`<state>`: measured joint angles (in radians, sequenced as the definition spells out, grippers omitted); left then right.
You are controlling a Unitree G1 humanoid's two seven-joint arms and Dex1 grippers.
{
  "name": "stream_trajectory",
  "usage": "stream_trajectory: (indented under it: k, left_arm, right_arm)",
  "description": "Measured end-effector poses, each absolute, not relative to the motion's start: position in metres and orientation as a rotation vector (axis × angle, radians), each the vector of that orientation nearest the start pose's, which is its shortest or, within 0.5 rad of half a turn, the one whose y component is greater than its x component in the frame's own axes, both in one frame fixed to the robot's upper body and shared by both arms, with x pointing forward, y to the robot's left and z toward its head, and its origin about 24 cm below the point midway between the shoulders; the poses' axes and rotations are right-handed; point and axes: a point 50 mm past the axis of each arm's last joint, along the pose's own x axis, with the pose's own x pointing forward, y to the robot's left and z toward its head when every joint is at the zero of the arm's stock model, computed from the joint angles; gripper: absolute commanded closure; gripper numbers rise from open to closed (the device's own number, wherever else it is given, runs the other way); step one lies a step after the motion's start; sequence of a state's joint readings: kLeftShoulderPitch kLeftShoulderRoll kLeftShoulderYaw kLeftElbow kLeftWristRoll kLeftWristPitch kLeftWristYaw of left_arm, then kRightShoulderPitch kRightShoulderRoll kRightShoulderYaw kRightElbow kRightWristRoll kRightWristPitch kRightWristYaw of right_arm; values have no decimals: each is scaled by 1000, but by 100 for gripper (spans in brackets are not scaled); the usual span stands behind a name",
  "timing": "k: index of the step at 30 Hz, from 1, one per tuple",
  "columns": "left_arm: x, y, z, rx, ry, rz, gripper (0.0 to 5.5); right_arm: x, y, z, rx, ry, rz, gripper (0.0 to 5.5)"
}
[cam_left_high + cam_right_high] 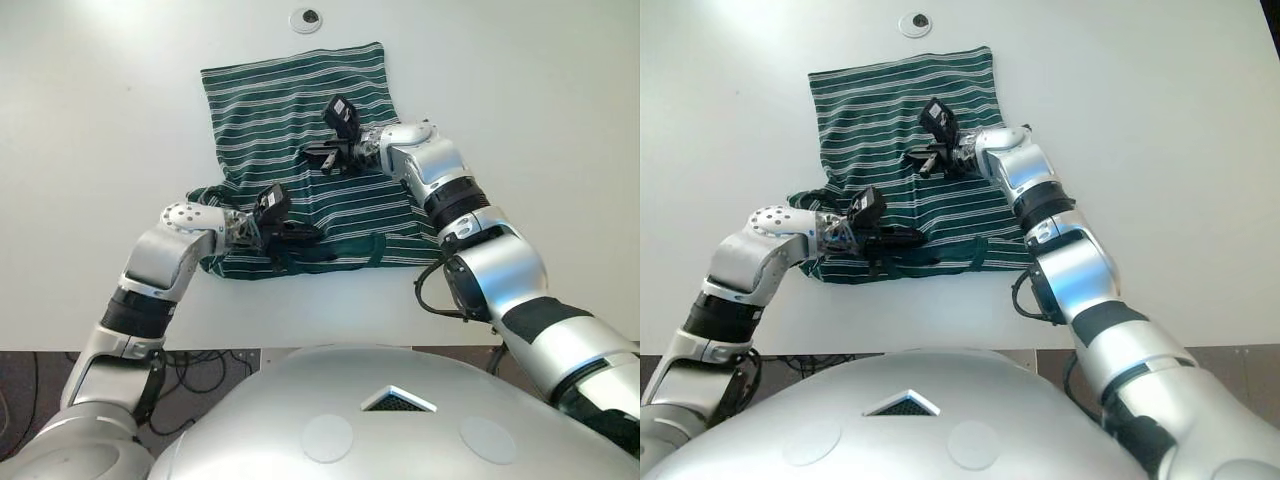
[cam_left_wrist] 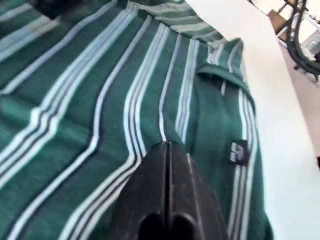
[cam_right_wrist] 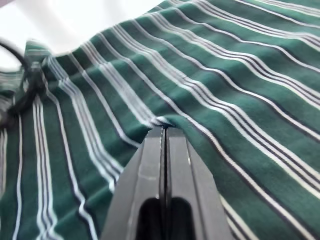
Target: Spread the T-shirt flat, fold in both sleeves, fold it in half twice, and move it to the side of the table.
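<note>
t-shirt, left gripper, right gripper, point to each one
T-shirt (image 1: 270,110), left eye view, striped upper panel
left gripper (image 2: 167,146), left wrist view, tips of its closed fingers
right gripper (image 3: 163,130), right wrist view, tips of its closed fingers

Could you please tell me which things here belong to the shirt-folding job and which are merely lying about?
Part of the job:
T-shirt, green striped, on the table
left gripper, jaws closed, over the shirt's near edge
right gripper, jaws closed on a fold mid-shirt

Just lying about:
round fitting in the tabletop beyond the shirt
cables on the floor below the near edge
</note>
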<state>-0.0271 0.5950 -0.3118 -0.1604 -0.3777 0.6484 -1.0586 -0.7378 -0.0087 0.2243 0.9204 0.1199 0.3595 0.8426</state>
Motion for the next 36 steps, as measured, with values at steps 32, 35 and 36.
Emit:
stream_trajectory:
  k: [32,35,36]
  left_arm:
    - [211,204,47,-79,624,-710,548]
    - [211,192,44,-61,623,-769,548]
    - [208,191,41,-47,641,-782,548]
  right_arm:
    - [356,-93,42,84,477,783,550]
    - [353,-93,67,116,378,865,550]
    - [350,-97,74,118,362,893,550]
